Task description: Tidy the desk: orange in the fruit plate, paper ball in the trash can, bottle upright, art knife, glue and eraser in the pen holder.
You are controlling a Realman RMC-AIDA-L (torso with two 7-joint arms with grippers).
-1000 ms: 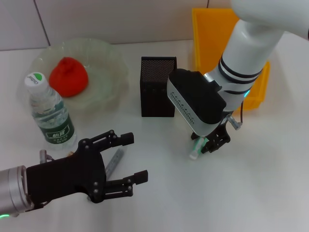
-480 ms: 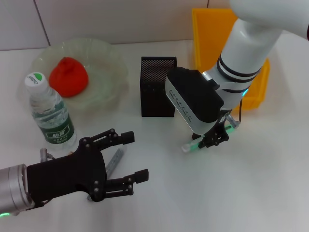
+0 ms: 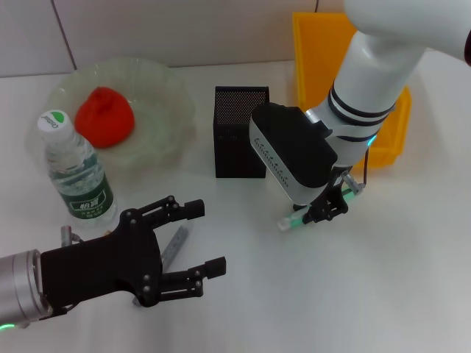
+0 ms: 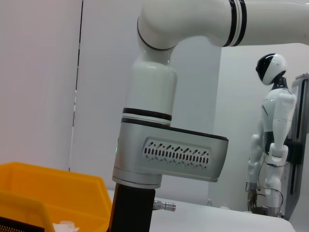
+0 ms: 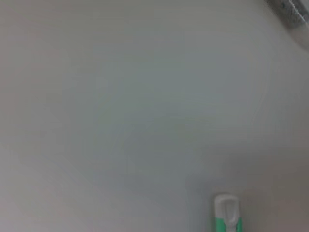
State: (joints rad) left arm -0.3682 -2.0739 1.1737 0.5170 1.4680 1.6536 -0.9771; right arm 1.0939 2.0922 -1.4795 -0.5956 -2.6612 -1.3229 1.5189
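Pincer on my left arm (image 3: 188, 246) sits low at the near-left of the desk (image 3: 383, 294), its black fingers spread wide and grasping nothing; the art knife (image 3: 175, 246) lies flat just under and between them, its long axis running away from me. Beside that arm the bottle (image 3: 76, 173) already stands upright, and behind it the orange (image 3: 104, 116) rests in the fruit plate (image 3: 165, 92). Moving rightward, the black mesh pen holder (image 3: 241, 132) stands at mid-desk, open end up. My right pincer (image 3: 327, 208) is just right of it and a little nearer to me, clenched on the green-and-white glue stick (image 3: 294, 219), which still lies flat on the desk, white cap end pointing left. The yellow trash can (image 3: 313, 55) stands behind that arm. I judge the coming move turns on this: the holder's mouth lies up, left and away from the glue, so the stick must be lifted and stood nearer vertical to drop in.
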